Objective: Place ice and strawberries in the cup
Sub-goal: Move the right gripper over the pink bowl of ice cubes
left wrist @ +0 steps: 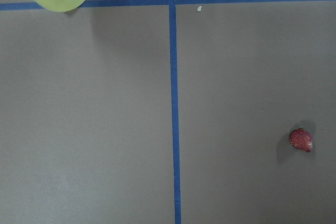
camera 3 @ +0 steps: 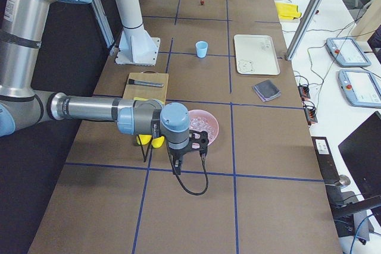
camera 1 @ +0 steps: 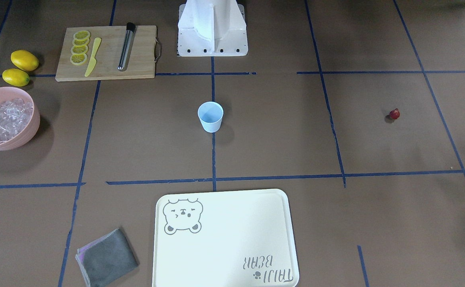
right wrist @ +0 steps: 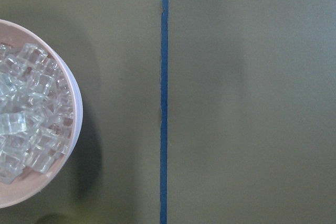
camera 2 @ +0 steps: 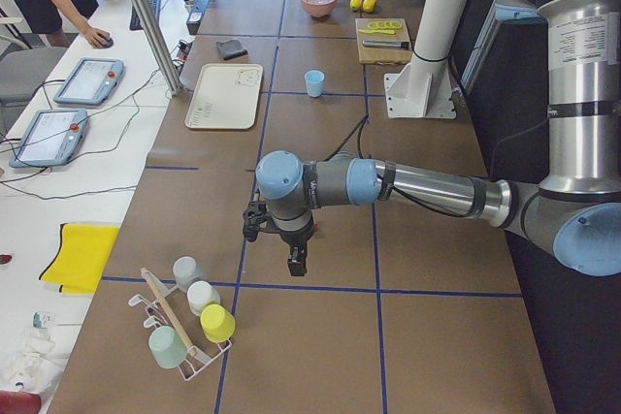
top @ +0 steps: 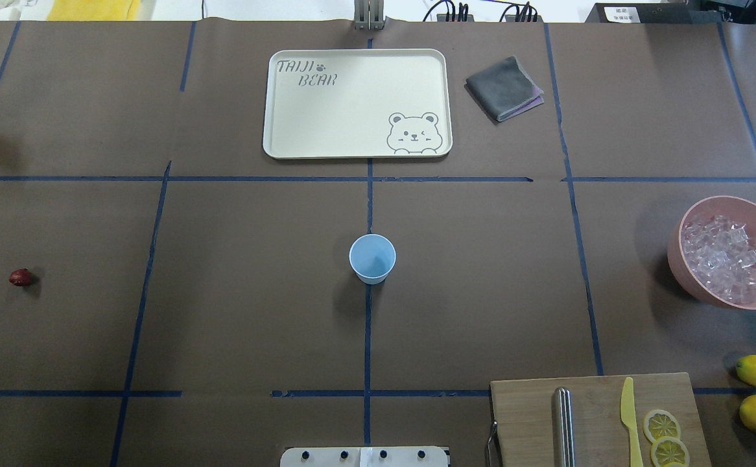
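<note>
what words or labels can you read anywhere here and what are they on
"TAIJI BEAR", with a paw print: printed on the cream tray, opposite a bear drawing.
White label on the black box at the table's far edge: too small to read.
Printed label on the robot's left arm: also too small to read.

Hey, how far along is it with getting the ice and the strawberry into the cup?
Nothing is done yet: the cup looks empty. The ice is all in the bowl, and the strawberry lies alone on the table, far from the cup. Nothing seems in hand: the left gripper hangs over the strawberry's end, the right gripper by the bowl. Both moves are left.
</note>
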`<move>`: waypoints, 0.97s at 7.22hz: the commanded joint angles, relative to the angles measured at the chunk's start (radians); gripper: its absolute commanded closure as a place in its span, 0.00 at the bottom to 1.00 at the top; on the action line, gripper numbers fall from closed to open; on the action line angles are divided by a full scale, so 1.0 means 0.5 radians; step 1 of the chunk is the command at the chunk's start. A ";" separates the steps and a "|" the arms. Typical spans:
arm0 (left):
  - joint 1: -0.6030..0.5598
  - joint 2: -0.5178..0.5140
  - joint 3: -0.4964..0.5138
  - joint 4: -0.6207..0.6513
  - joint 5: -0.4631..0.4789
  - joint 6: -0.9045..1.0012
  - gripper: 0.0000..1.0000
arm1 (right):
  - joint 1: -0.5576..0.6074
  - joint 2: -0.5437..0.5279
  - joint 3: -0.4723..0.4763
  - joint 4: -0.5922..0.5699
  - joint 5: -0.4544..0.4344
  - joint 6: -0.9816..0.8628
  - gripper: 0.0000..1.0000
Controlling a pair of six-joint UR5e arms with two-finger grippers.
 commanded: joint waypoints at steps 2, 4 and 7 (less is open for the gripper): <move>0.014 0.105 -0.001 -0.040 -0.013 0.016 0.00 | 0.000 -0.003 -0.003 0.039 0.049 -0.007 0.01; 0.017 0.112 -0.019 -0.220 -0.049 0.016 0.00 | -0.009 -0.006 -0.003 0.069 0.058 -0.007 0.01; 0.017 0.112 -0.022 -0.227 -0.087 -0.002 0.00 | -0.174 0.000 0.067 0.230 0.187 0.422 0.01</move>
